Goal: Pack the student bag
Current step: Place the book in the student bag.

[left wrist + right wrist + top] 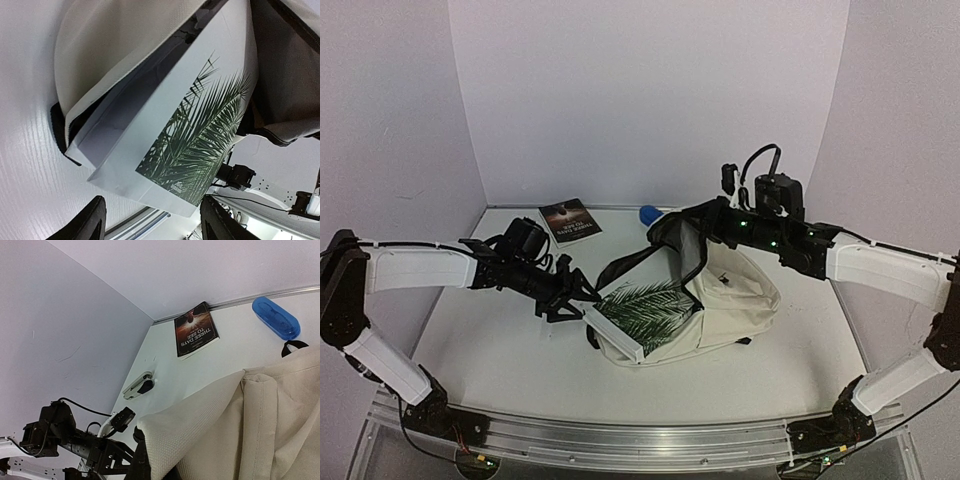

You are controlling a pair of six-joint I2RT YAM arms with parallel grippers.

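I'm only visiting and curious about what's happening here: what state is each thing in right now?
student bag: open, flap held up.
palm-leaf book: closed, partly inside the bag.
dark book: closed, flat on the table.
blue case: closed, lying flat.
stapler: shut, lying on the table.
left gripper: open, at the palm-leaf book's edge.
right gripper: shut on the bag's flap.

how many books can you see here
2. A palm-leaf book sticks out of the open bag. A dark book lies flat on the table near the back wall. More may be hidden inside the bag.
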